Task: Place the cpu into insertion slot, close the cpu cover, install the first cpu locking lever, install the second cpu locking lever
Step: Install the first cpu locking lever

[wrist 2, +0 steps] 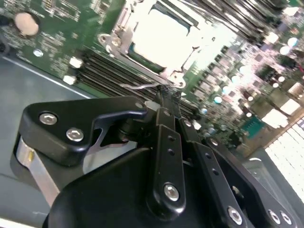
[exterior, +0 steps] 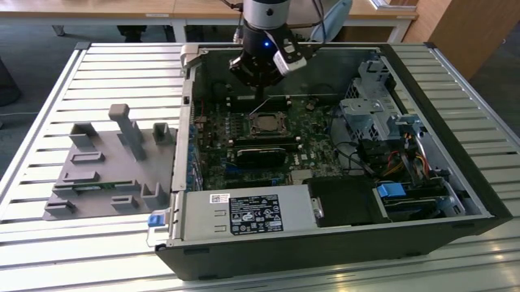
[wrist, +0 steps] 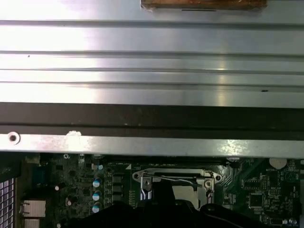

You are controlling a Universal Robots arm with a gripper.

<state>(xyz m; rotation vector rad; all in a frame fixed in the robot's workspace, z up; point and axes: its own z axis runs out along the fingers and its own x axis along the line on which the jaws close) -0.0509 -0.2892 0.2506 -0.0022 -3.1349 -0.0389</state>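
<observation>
Inside the computer case (exterior: pixel 325 252), toward the motherboard's (exterior: pixel 317 143) far edge in the exterior view, the cpu cover (wrist 2: pixel 118 45) looks shut over the seated cpu (wrist 2: pixel 164 35). We judge it's lever work: push low on the wire locking lever (wrist 2: pixel 140 87) and keep off the board. The arm stands near-vertical over the socket, with the gripper (wrist 2: pixel 164 97) fingers pressed together and the tip right at the lever.

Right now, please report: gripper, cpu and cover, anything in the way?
Gripper shut, tips at a wire locking lever. Cpu seated, cpu cover down over it. Nothing seen in the way.
</observation>
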